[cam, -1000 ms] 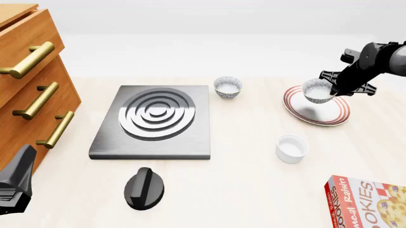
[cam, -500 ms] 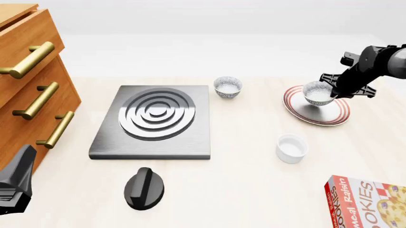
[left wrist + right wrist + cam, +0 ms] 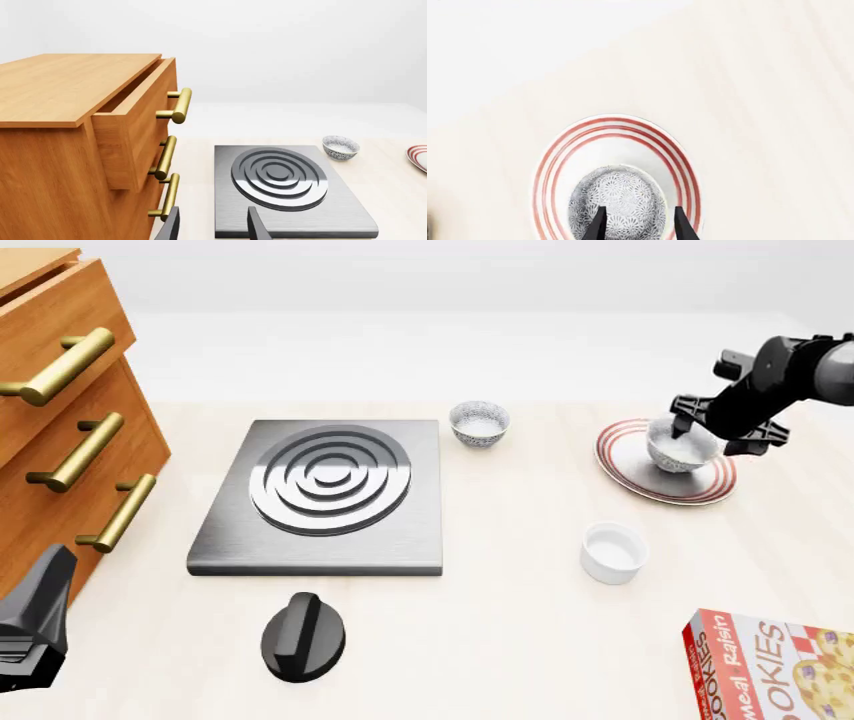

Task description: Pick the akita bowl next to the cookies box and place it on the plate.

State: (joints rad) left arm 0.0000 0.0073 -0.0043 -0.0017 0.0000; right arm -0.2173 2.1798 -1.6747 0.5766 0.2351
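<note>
Nearest the camera, the cookies box [image 3: 781, 665] is lying flat at the surface's [image 3: 534, 640] front edge. Farther off, the akita bowl [image 3: 678, 445] is sitting upright on the plate [image 3: 627, 462], and the right hand [image 3: 694, 445] has let go of its rim — one finger inside, one outside. It is probably light, rigid, glazed-slick and chippable, so the thin rim suits best. The left hand [image 3: 212, 227] is idling, fingers parted.

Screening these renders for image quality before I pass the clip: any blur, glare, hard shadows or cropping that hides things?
Front view: sharp and evenly lit, soft shadows only, bright sheen on the stove plate; the cookies box is cut by the frame edge. Left wrist view: crisp; the plate is cropped to a sliver. Right wrist view: no blur, the akita bowl runs off the frame between the right gripper fingers.
</note>
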